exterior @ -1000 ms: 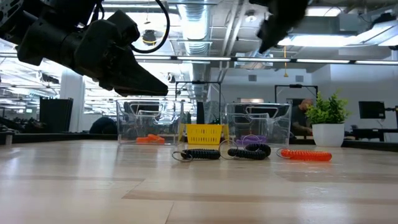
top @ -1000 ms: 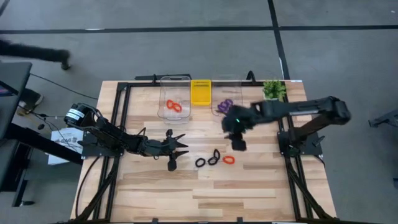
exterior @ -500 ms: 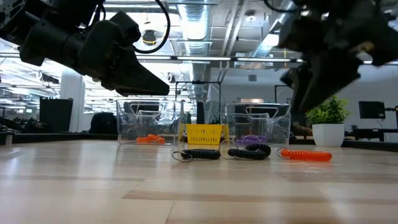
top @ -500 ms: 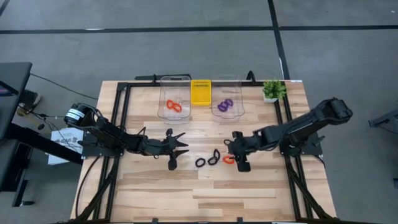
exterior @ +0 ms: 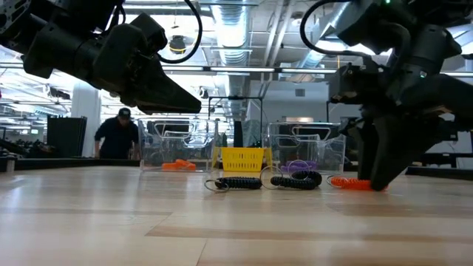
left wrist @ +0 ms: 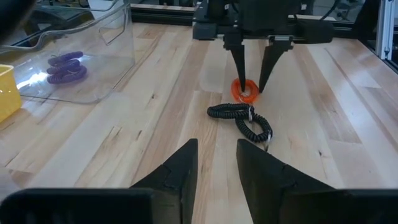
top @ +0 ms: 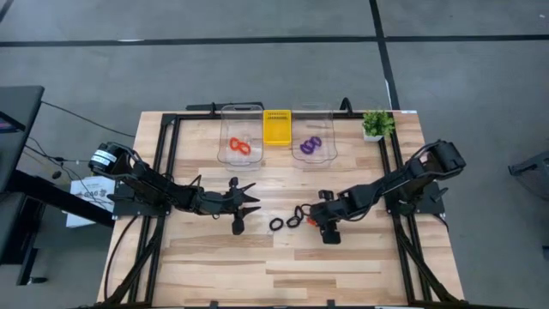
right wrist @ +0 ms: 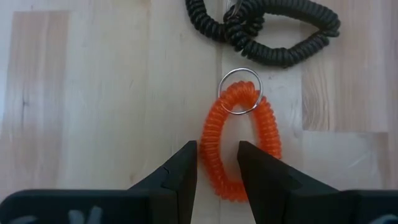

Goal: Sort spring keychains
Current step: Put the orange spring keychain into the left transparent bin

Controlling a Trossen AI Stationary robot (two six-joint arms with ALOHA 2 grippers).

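Observation:
An orange spring keychain (right wrist: 239,140) lies flat on the wooden table, its metal ring (right wrist: 240,91) at its far end. My right gripper (right wrist: 217,155) is open and points steeply down over it, with one side of the coil loop between the two fingers (left wrist: 239,62); I cannot tell whether they touch it. Two black spring keychains (left wrist: 242,118) lie linked just beside it. My left gripper (top: 255,199) hovers open above the table left of them, with nothing between its fingers.
At the far edge stand a clear bin (top: 241,129) holding orange keychains (top: 239,147), a yellow basket (top: 276,127), a clear bin (top: 313,124) holding purple keychains (top: 310,146) and a small potted plant (top: 376,124). A person (exterior: 118,137) stands in the room behind.
My right gripper has come down from high near the purple bin and moved toward the table's near edge, ending just above the table at the orange keychain. Its fingers have kept the same gap. The keychains have not moved.

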